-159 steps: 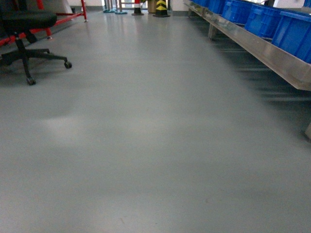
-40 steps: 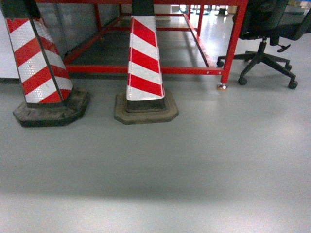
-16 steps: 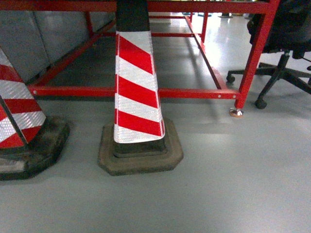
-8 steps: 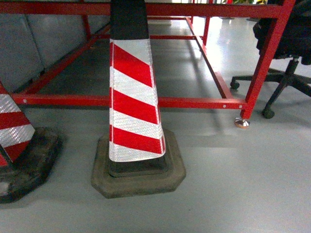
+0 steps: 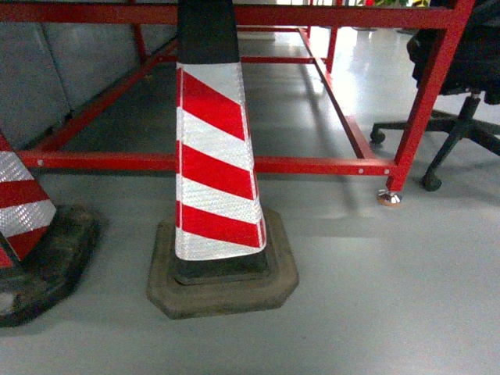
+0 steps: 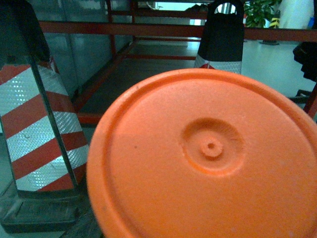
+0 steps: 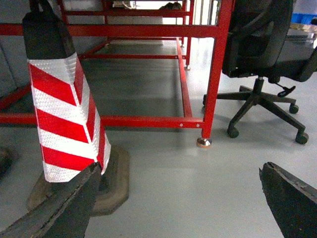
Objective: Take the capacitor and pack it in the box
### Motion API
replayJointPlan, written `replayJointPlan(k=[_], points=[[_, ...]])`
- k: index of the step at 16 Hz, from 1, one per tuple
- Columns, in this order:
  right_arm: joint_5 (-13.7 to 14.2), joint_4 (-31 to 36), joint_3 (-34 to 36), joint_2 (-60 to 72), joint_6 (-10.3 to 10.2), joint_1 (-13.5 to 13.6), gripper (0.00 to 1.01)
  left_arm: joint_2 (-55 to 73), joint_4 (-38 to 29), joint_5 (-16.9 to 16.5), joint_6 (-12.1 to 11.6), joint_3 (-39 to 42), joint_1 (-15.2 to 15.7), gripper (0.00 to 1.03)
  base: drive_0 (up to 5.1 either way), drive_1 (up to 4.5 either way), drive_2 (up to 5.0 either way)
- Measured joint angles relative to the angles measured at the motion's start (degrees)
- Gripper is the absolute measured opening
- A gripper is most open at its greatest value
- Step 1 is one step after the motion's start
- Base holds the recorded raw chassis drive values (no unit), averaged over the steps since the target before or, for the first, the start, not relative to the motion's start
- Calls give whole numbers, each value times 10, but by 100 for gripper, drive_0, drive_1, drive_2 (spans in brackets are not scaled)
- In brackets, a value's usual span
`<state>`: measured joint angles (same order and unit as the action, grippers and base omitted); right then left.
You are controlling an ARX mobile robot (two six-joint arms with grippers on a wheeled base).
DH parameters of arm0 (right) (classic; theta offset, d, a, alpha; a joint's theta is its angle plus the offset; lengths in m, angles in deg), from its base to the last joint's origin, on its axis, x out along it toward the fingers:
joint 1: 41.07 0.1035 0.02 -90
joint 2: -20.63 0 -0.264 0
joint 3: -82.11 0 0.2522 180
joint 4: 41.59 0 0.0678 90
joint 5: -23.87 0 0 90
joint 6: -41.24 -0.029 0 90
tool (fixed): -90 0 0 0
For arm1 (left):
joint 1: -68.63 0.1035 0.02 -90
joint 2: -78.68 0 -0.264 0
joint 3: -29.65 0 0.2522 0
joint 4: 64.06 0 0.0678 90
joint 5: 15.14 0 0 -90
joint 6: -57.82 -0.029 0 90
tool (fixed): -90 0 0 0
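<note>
The box shows in no view; the robot faces a striped cone (image 5: 216, 156) on the floor, a red frame (image 5: 234, 164) behind. Best to steer clear of the cone base. Only the left wrist view shows the capacitor, an orange disc (image 6: 208, 158), its holder untellable. The right jaws (image 7: 178, 198) stand released.

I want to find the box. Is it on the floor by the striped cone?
No, the head view shows only bare grey floor around the cone.
</note>
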<state>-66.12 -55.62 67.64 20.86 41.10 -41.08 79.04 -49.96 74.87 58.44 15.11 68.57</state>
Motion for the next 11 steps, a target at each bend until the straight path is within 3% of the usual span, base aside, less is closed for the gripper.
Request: replayJointPlan(k=[11], points=[[0, 0, 0, 0, 0, 0, 98, 0, 0, 0, 0, 0, 0, 44, 0, 0, 0]])
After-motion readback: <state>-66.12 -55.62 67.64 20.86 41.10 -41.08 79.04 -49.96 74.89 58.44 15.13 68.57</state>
